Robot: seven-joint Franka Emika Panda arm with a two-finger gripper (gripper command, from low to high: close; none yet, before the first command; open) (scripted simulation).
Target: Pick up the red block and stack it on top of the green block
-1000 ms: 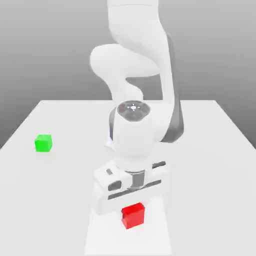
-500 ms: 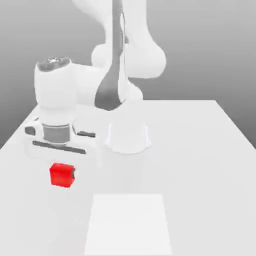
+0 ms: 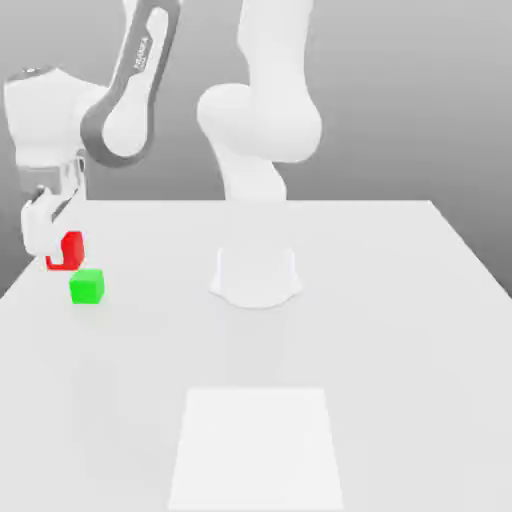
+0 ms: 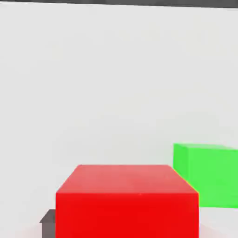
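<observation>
Gripping matte red block, tool, green block

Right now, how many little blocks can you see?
2. The red block is held in the gripper above the table, at the exterior view's left. The green block sits on the table in front of it and to the right.

white table, pale square patch — near edge

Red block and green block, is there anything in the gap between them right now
Nothing. In the exterior view the red block, held in the gripper, hangs behind and to the left of the green block.
</observation>
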